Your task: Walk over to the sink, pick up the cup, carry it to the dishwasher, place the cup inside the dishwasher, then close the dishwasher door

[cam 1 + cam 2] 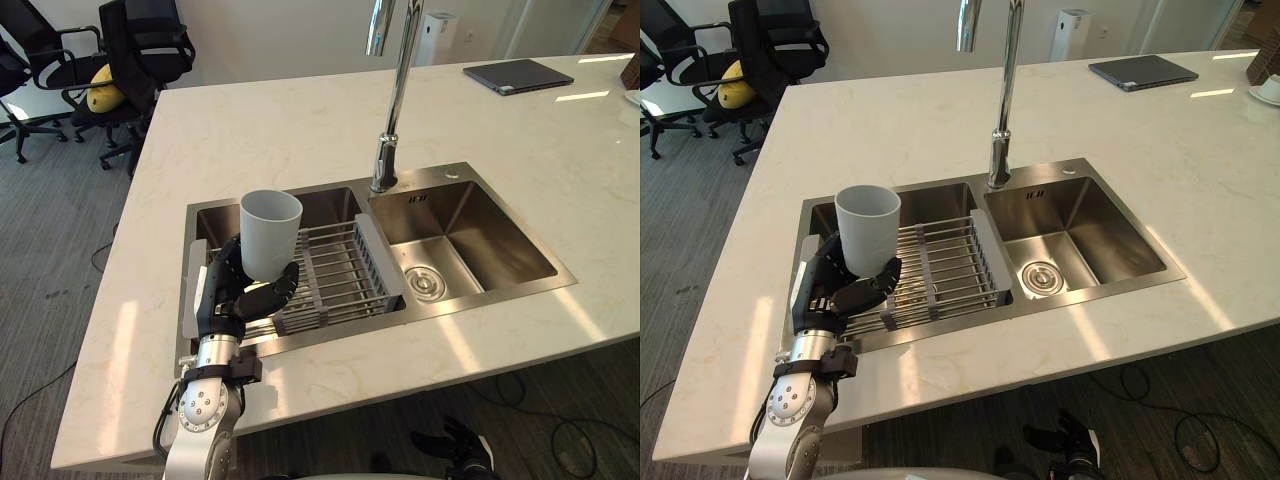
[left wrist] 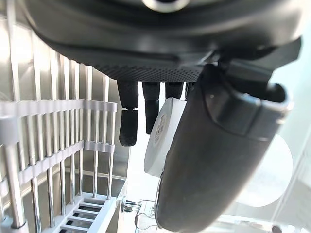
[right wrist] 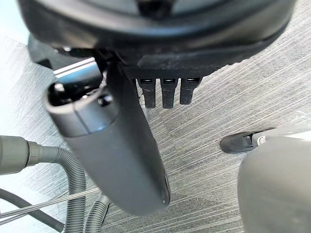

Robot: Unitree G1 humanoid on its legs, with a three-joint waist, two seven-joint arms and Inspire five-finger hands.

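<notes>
I see left hand (image 1: 232,292) curled round cup (image 1: 270,232) at its lower wall; prob light, stiff, slick, so grip mid-body; right hand (image 3: 121,160) hangs slack.

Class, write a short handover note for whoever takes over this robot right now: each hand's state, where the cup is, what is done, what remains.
Left hand curled round the white cup, holding it upright over the rack in the sink, left basin.
Right hand hangs above the floor, relaxed, empty.
Done: robot at the sink, cup gripped.
Left: carry it to the dishwasher, place it inside, close the door.
</notes>
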